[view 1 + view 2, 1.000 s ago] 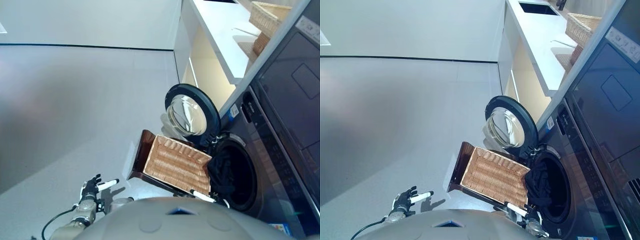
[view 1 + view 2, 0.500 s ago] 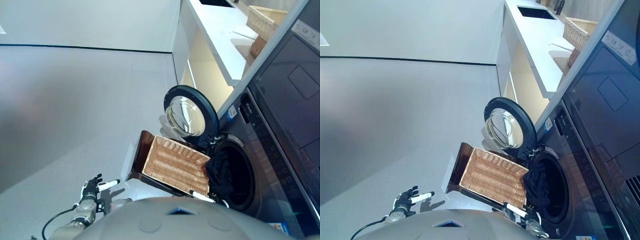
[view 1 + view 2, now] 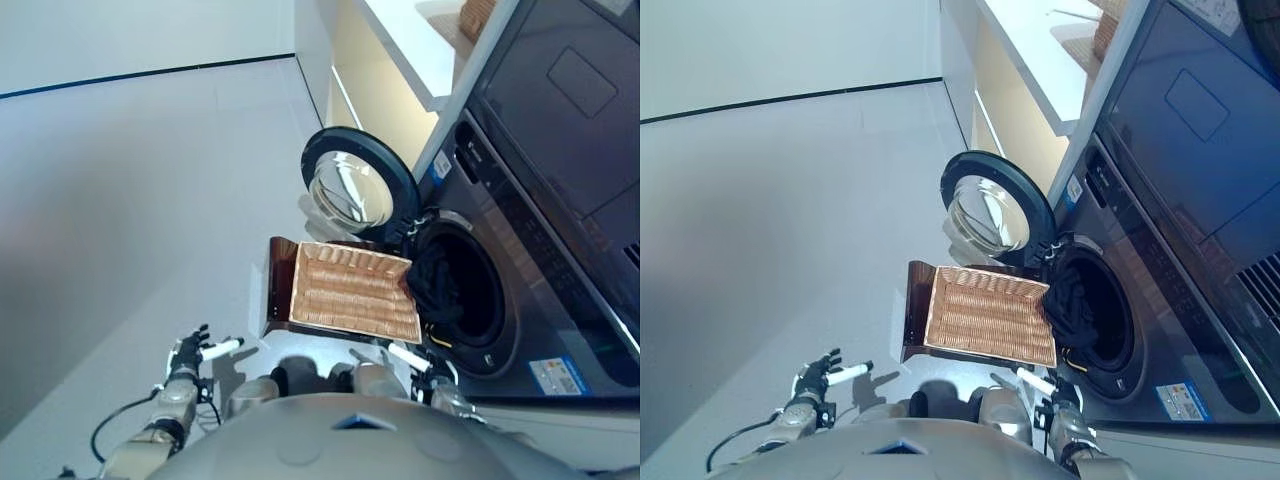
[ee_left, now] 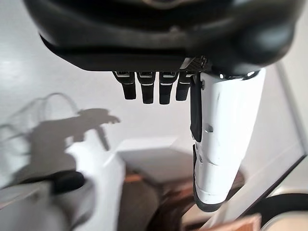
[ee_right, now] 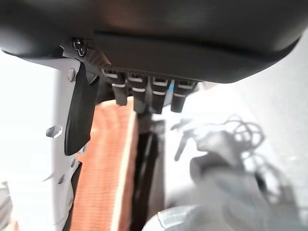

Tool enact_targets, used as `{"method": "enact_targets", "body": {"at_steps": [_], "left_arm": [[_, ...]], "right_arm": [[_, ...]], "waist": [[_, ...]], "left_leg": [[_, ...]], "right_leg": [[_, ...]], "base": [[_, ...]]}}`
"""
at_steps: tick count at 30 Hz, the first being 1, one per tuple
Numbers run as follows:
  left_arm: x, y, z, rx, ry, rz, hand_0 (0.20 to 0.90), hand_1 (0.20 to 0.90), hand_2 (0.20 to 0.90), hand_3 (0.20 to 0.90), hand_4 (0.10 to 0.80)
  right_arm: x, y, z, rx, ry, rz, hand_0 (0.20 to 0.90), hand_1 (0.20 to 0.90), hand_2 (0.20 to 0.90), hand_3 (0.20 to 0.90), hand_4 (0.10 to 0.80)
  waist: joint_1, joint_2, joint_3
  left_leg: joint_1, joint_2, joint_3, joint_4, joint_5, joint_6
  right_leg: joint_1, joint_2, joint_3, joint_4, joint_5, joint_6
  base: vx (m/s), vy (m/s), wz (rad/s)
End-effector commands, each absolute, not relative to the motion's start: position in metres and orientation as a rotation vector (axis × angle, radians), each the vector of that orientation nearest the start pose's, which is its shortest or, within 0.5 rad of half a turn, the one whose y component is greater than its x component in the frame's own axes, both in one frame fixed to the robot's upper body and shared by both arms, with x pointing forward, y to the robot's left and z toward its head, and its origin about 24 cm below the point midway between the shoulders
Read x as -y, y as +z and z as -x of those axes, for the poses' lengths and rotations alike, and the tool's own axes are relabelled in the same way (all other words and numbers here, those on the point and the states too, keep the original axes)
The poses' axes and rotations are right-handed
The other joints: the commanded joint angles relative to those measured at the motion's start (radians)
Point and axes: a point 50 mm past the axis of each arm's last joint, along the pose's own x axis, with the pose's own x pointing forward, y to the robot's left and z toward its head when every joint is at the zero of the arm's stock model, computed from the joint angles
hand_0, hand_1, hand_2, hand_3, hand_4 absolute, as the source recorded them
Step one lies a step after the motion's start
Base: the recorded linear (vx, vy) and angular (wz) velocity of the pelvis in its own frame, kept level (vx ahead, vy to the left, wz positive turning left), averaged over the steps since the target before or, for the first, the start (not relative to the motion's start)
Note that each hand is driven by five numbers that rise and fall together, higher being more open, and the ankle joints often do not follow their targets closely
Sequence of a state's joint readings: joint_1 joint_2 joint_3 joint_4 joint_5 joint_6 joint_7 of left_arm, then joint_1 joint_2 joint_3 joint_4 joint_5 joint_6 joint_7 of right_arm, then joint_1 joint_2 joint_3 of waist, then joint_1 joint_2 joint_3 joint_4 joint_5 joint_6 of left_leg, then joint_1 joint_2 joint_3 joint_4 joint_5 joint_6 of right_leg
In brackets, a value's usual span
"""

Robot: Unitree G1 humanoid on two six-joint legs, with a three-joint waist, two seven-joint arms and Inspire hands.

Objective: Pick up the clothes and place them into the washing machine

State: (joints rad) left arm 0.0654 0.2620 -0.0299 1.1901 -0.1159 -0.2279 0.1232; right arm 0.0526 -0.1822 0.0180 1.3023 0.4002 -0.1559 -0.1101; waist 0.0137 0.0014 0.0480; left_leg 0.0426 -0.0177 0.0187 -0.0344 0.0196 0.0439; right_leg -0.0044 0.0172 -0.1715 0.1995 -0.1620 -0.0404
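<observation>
Dark clothes (image 3: 1072, 300) are sitting in the washing machine (image 3: 1140, 290) drum, door (image 3: 985, 208) hanging open, wicker basket (image 3: 990, 315) just left of it. Left hand (image 3: 190, 352) and right hand (image 3: 1055, 392) are hanging low, fingers relaxed, holding nothing.

The washing machine (image 3: 1160, 300) has a dark, glossy front that looks like smooth metal or plastic. Its round door (image 3: 992, 212) holds shiny glass in a black plastic ring. Before it stands a basket (image 3: 990, 315) of rough woven wicker on a dark brown wooden frame. In the drum lie matt black clothes (image 3: 1070, 305). The floor (image 3: 770, 220) is grey, smooth and matt.
</observation>
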Motion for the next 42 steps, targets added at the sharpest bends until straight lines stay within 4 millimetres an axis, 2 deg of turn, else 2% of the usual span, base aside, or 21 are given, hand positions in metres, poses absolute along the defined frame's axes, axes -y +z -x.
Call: {"method": "enact_targets", "body": {"at_steps": [1, 2, 3, 5, 6, 7, 8, 10, 16, 17, 19, 22, 26, 27, 29, 30, 31, 32, 34, 38, 42], "left_arm": [[-0.275, -0.130, -0.124, -0.839, 0.380, -0.248, 0.900, 0.900, 0.900, 0.900, 0.800], [-0.275, -0.130, -0.124, -0.838, 0.380, -0.248, 0.900, 0.900, 0.900, 0.900, 0.800], [-0.271, -0.128, -0.129, -0.810, 0.400, -0.214, 0.900, 0.900, 0.900, 0.900, 0.800], [-0.273, -0.128, -0.128, -0.807, 0.429, -0.197, 0.900, 0.900, 0.900, 0.900, 0.800], [-0.273, -0.131, -0.120, -0.824, 0.468, -0.179, 0.900, 0.900, 0.900, 0.900, 0.800], [-0.273, -0.131, -0.120, -0.825, 0.468, -0.179, 0.900, 0.900, 0.900, 0.900, 0.800], [-0.272, -0.133, -0.118, -0.847, 0.453, -0.201, 0.900, 0.900, 0.900, 0.900, 0.800], [-0.269, -0.134, -0.121, -0.850, 0.429, -0.215, 0.900, 0.900, 0.900, 0.900, 0.800], [-0.268, -0.129, -0.132, -0.816, 0.348, -0.262, 0.900, 0.900, 0.900, 0.900, 0.800], [-0.278, -0.126, -0.130, -0.813, 0.381, -0.285, 0.900, 0.900, 0.900, 0.900, 0.800], [-0.287, -0.123, -0.127, -0.806, 0.430, -0.274, 0.900, 0.900, 0.900, 0.900, 0.800], [-0.298, -0.119, -0.121, -0.794, 0.487, -0.256, 0.900, 0.900, 0.900, 0.900, 0.800], [-0.291, -0.123, -0.118, -0.791, 0.531, -0.206, 0.900, 0.900, 0.900, 0.900, 0.800], [-0.284, -0.125, -0.117, -0.791, 0.519, -0.193, 0.900, 0.900, 0.900, 0.900, 0.800], [-0.280, -0.127, -0.117, -0.798, 0.505, -0.198, 0.900, 0.900, 0.900, 0.900, 0.800], [-0.276, -0.129, -0.114, -0.808, 0.510, -0.182, 0.900, 0.900, 0.900, 0.900, 0.800], [-0.274, -0.132, -0.111, -0.820, 0.523, -0.170, 0.900, 0.900, 0.900, 0.900, 0.800], [-0.268, -0.134, -0.112, -0.830, 0.508, -0.170, 0.900, 0.900, 0.900, 0.900, 0.800], [-0.263, -0.136, -0.114, -0.837, 0.482, -0.178, 0.900, 0.900, 0.900, 0.900, 0.800], [-0.255, -0.136, -0.116, -0.832, 0.427, -0.188, 0.900, 0.900, 0.900, 0.900, 0.800], [-0.270, -0.128, -0.121, -0.796, 0.430, -0.230, 0.900, 0.900, 0.900, 0.900, 0.800]], "right_arm": [[0.245, -0.157, -0.082, -1.025, -0.533, -0.087, 0.900, 0.900, 0.900, 0.900, 0.800], [0.245, -0.157, -0.083, -1.025, -0.533, -0.087, 0.900, 0.900, 0.900, 0.900, 0.800], [0.252, -0.154, -0.086, -1.010, -0.542, -0.069, 0.900, 0.900, 0.900, 0.900, 0.800], [0.253, -0.153, -0.090, -1.009, -0.541, -0.063, 0.900, 0.900, 0.900, 0.900, 0.800], [0.254, -0.153, -0.092, -0.999, -0.572, -0.086, 0.900, 0.900, 0.900, 0.900, 0.800], [0.254, -0.153, -0.092, -0.999, -0.572, -0.086, 0.900, 0.900, 0.900, 0.900, 0.800], [0.258, -0.152, -0.088, -0.978, -0.649, -0.165, 0.900, 0.900, 0.900, 0.900, 0.800], [0.261, -0.151, -0.089, -0.956, -0.689, -0.203, 0.900, 0.900, 0.900, 0.900, 0.800], [0.270, -0.147, -0.095, -0.894, -0.764, -0.295, 0.900, 0.900, 0.900, 0.900, 0.800], [0.267, -0.140, -0.121, -0.837, -0.713, -0.287, 0.900, 0.900, 0.900, 0.900, 0.800], [0.260, -0.135, -0.141, -0.773, -0.687, -0.324, 0.900, 0.900, 0.900, 0.900, 0.800], [0.243, -0.135, -0.150, -0.741, -0.667, -0.414, 0.900, 0.900, 0.900, 0.900, 0.800], [0.224, -0.141, -0.137, -0.733, -0.651, -0.522, 0.900, 0.900, 0.900, 0.900, 0.800], [0.232, -0.137, -0.143, -0.696, -0.675, -0.526, 0.900, 0.900, 0.900, 0.900, 0.800], [0.235, -0.135, -0.146, -0.675, -0.705, -0.547, 0.900, 0.900, 0.900, 0.900, 0.800], [0.238, -0.133, -0.148, -0.651, -0.743, -0.590, 0.900, 0.900, 0.900, 0.900, 0.800], [0.238, -0.130, -0.153, -0.608, -0.755, -0.626, 0.900, 0.900, 0.900, 0.900, 0.800], [0.238, -0.125, -0.158, -0.561, -0.766, -0.662, 0.900, 0.900, 0.900, 0.900, 0.800], [0.240, -0.122, -0.160, -0.523, -0.790, -0.707, 0.900, 0.900, 0.900, 0.900, 0.800], [0.241, -0.115, -0.169, -0.449, -0.816, -0.790, 0.900, 0.900, 0.900, 0.900, 0.800], [0.227, -0.108, -0.184, -0.404, -0.757, -0.866, 0.900, 0.900, 0.900, 0.900, 0.800]], "waist": [[0.040, -0.040, -0.001], [0.039, -0.038, -0.001], [0.067, -0.046, 0.016], [0.078, -0.056, 0.018], [0.065, -0.063, -0.014], [0.068, -0.062, -0.013], [0.055, -0.036, -0.035], [0.045, -0.019, -0.039], [0.044, -0.003, -0.031], [0.080, 0.006, -0.009], [0.099, 0.020, 0.010], [0.122, -0.008, 0.006], [0.140, -0.034, 0.015], [0.158, -0.050, 0.046], [0.167, -0.059, 0.050], [0.167, -0.057, 0.044], [0.157, -0.053, 0.036], [0.142, -0.020, 0.012], [0.134, 0.005, 0.004], [0.113, 0.056, -0.011], [0.127, 0.071, 0.010]], "left_leg": [[-0.116, -0.084, -0.018, 0.260, -0.022, -0.075], [-0.123, -0.082, -0.020, 0.272, -0.028, -0.075], [-0.149, -0.127, -0.201, 0.342, -0.023, -0.099], [-0.148, -0.099, -0.248, 0.339, -0.054, -0.090], [-0.138, 0.094, -0.240, 0.204, -0.022, -0.099], [-0.130, 0.097, -0.237, 0.195, -0.020, -0.100], [-0.121, 0.161, -0.255, 0.074, 0.051, -0.122], [-0.107, 0.170, -0.247, 0.040, 0.060, -0.136], [-0.090, 0.068, -0.230, 0.073, -0.024, -0.116], [-0.089, 0.058, -0.157, 0.094, -0.053, -0.095], [-0.093, 0.049, -0.117, 0.100, -0.049, -0.076], [-0.088, 0.016, -0.095, 0.099, -0.042, -0.065], [-0.109, 0.001, -0.113, 0.239, -0.046, -0.086], [-0.183, -0.041, -0.225, 0.343, -0.015, -0.084], [-0.214, -0.061, -0.277, 0.368, -0.016, -0.081], [-0.219, -0.051, -0.298, 0.343, -0.025, -0.081], [-0.214, -0.006, -0.272, 0.295, -0.015, -0.091], [-0.207, 0.085, -0.207, 0.128, 0.038, -0.114], [-0.197, 0.106, -0.191, 0.048, 0.076, -0.127], [-0.162, 0.069, -0.205, 0.047, 0.046, -0.123], [-0.141, 0.040, -0.158, 0.084, -0.006, -0.077]], "right_leg": [[-0.003, -0.058, 0.159, -0.104, 0.098, 0.114], [-0.004, -0.056, 0.157, -0.105, 0.098, 0.113], [-0.013, -0.074, 0.218, -0.135, 0.127, 0.118], [-0.014, -0.088, 0.248, -0.150, 0.134, 0.132], [-0.020, -0.127, 0.275, -0.155, 0.120, 0.162], [-0.018, -0.126, 0.277, -0.153, 0.118, 0.160], [-0.008, -0.123, 0.281, -0.157, 0.089, 0.164], [0.006, -0.130, 0.281, -0.162, 0.081, 0.166], [0.012, -0.248, 0.290, -0.132, 0.100, 0.204], [-0.057, -0.249, 0.233, -0.055, 0.111, 0.197], [-0.118, -0.153, 0.117, 0.074, 0.069, 0.157], [-0.083, -0.052, 0.068, 0.001, 0.039, 0.110], [-0.009, -0.056, 0.138, -0.107, 0.078, 0.098], [-0.011, -0.064, 0.186, -0.122, 0.097, 0.094], [-0.012, -0.078, 0.207, -0.137, 0.108, 0.102], [-0.010, -0.085, 0.227, -0.151, 0.111, 0.114], [-0.004, -0.097, 0.237, -0.168, 0.117, 0.128], [0.015, -0.105, 0.228, -0.206, 0.098, 0.144], [0.031, -0.109, 0.224, -0.226, 0.089, 0.147], [0.057, -0.134, 0.247, -0.201, 0.057, 0.155], [-0.029, -0.152, 0.248, 0.006, 0.037, 0.174]], "base": [[-0.056, 0.029, -0.19], [-0.139, 0.171, -0.11], [-0.129, 0.179, 0.18], [-0.051, 0.243, -0.34], [0.072, 0.261, -0.83], [0.202, 0.457, -0.55], [0.138, 0.186, 0.14], [0.118, 0.210, 0.18], [0.096, 0.313, -0.22], [-0.128, 0.227, -0.40], [-0.157, 0.301, -1.51], [0.027, 0.073, -0.91], [0.050, -0.056, -0.07], [-0.056, 0.049, -0.30], [-0.033, 0.056, -0.72], [0.040, 0.110, -0.90], [0.163, 0.230, -0.72], [0.151, 0.194, -0.58], [0.150, 0.183, -0.20], [0.222, 0.218, -0.16], [0.108, 0.149, -0.40]]}}
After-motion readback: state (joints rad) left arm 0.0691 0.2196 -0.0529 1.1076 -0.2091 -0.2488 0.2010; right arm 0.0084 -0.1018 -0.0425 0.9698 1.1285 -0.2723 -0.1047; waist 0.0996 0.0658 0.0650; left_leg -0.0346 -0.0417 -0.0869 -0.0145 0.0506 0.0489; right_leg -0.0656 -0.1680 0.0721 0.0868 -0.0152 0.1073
